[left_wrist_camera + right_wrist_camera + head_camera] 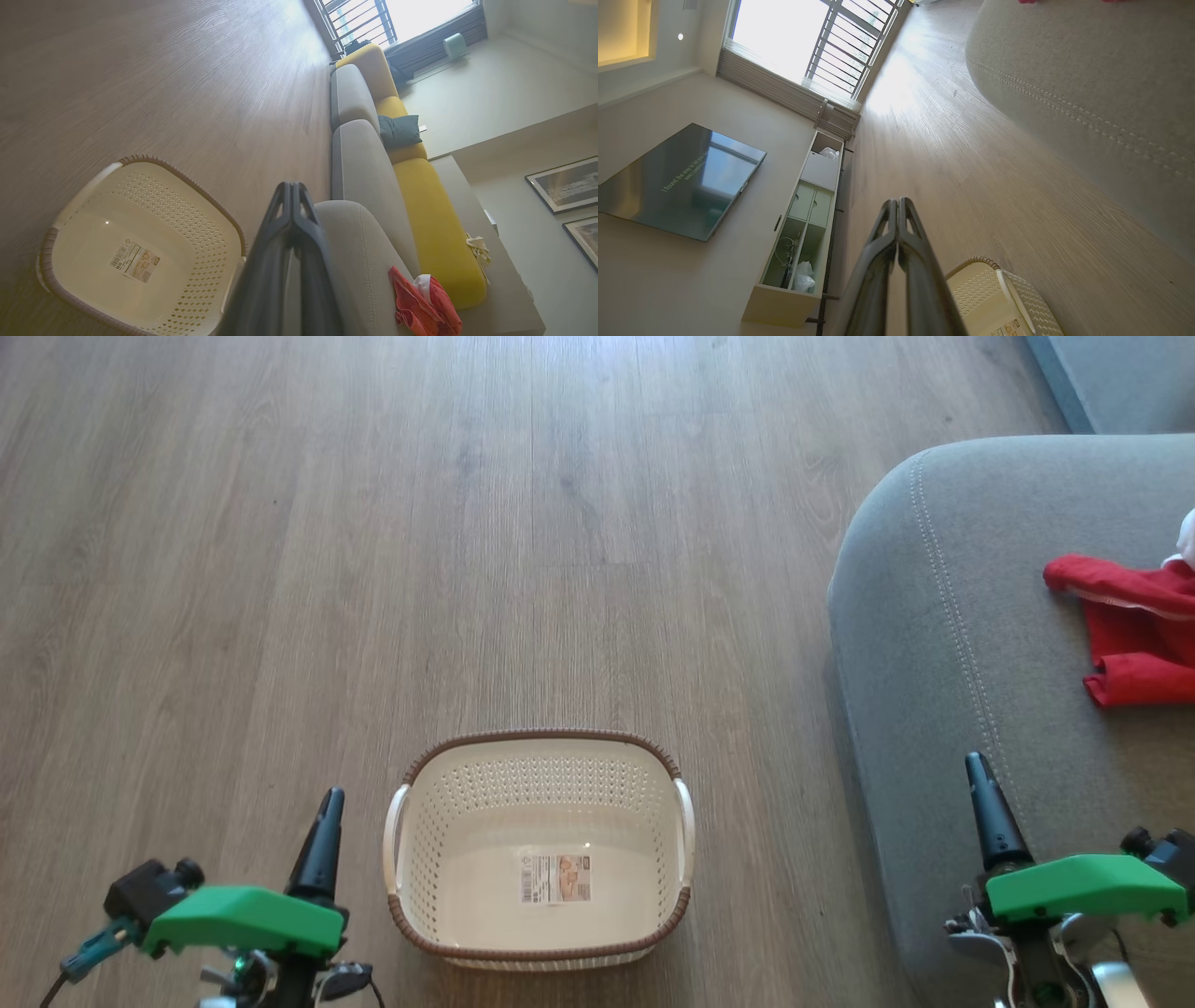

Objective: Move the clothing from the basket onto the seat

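The cream basket with its brown rim stands on the wooden floor between my arms, holding nothing but its label sticker. Red clothing with white trim lies on the grey seat at the right edge of the head view. The left wrist view shows the basket at lower left and the clothing piled on the seat. My left gripper hangs shut left of the basket, holding nothing. My right gripper is shut and empty over the seat's front edge.
Wooden floor stretches ahead of the basket. More grey cushions and a yellow sofa back with a dark pillow run beyond the seat. A shelf unit, a wall screen and a window appear in the right wrist view.
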Available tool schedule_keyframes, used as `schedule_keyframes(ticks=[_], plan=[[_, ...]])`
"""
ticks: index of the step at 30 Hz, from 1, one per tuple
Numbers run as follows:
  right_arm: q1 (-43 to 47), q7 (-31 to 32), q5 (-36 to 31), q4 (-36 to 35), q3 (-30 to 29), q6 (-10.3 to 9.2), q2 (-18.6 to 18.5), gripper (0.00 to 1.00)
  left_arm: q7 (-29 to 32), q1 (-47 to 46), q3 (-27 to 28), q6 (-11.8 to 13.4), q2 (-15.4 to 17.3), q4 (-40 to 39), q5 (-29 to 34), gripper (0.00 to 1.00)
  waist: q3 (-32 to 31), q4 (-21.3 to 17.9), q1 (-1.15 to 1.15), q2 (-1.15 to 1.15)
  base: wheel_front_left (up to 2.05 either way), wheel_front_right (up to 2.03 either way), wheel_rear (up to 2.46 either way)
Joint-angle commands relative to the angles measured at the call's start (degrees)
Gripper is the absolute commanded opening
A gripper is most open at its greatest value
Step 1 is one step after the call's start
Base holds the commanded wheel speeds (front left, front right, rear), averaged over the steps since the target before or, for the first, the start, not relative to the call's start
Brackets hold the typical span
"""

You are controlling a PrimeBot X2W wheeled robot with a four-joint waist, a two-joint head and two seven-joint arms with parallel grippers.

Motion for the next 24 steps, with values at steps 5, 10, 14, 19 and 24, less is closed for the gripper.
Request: schedule_keyframes(ticks=[5,10,14,19,24], plan=[[-3.7,1.2,4.1,-1.6,0.2,-0.01,-0.6,0.0,1.0,-3.1,2.7,-0.9,0.5,-1.7,-4.1,0.0,-0.1,-0.1,0.0,0.0,0.0,0.0,0.0],[-3.9,2.0,7.2,-1.5,-0.1,-0.01,-0.6,0.0,1.8,-3.4,3.4,-1.3,0.5,-1.6,-7.2,0.0,-0.2,-0.1,0.0,0.0,0.0,0.0,0.0],[-4.0,2.6,9.1,-1.4,-0.3,-0.01,-0.6,0.0,2.3,-3.5,3.8,-1.6,0.5,-1.6,-9.1,0.0,-0.3,-0.1,0.0,0.0,0.0,0.0,0.0],[-4.2,3.4,12.2,-1.2,-0.6,-0.01,-0.5,0.0,3.2,-3.7,4.5,-2.0,0.5,-1.5,-12.2,0.0,-0.4,-0.2,0.0,0.0,0.0,0.0,0.0],[-4.4,4.3,15.3,-1.1,-0.9,-0.01,-0.5,0.0,4.0,-4.0,5.2,-2.4,0.5,-1.5,-15.3,0.0,-0.5,-0.3,0.0,0.0,0.0,0.0,0.0]])
